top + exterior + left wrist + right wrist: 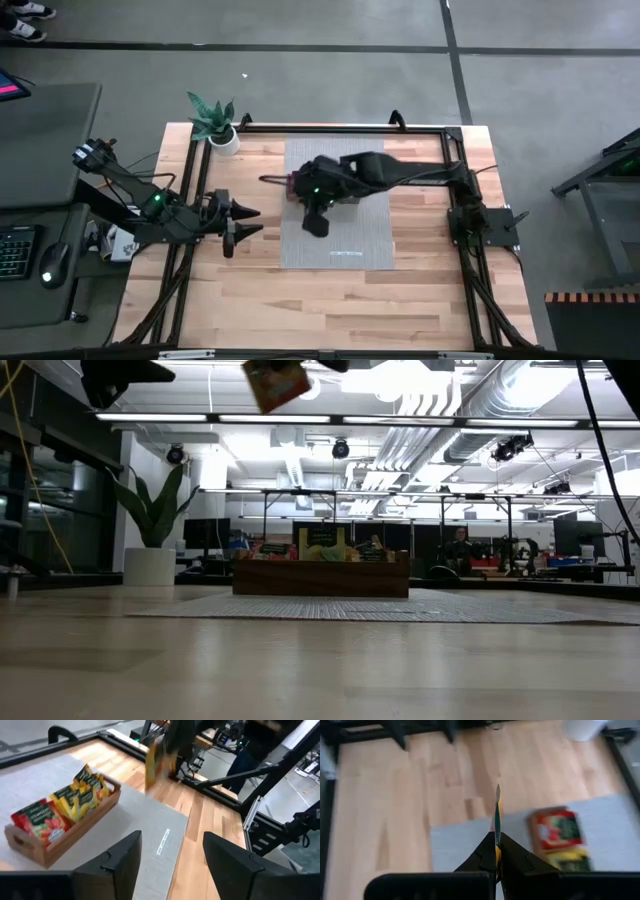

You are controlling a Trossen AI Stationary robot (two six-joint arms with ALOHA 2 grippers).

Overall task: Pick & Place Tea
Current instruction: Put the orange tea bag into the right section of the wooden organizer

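Above the grey mat (338,240), the right gripper (496,851) is pinching a yellow tea packet (497,815) edge-on while the left gripper (170,855) is hanging open and empty.

My two arms matte black and jointed, a small green light glowing on each near the grey mat (336,203), black cables trailing from my bases, my fingers (116,865) dark, flat-faced, wedge-shaped

Robotics lab / open workshop floor. Low view: exposed ceiling ducts (440,420) upper right, strip lights (300,418) across top, more metal-frame rigs (500,530) w/ monitors in background. High view: grey concrete floor (330,80) across top, keyboard (15,250) & mouse (55,262) far left.
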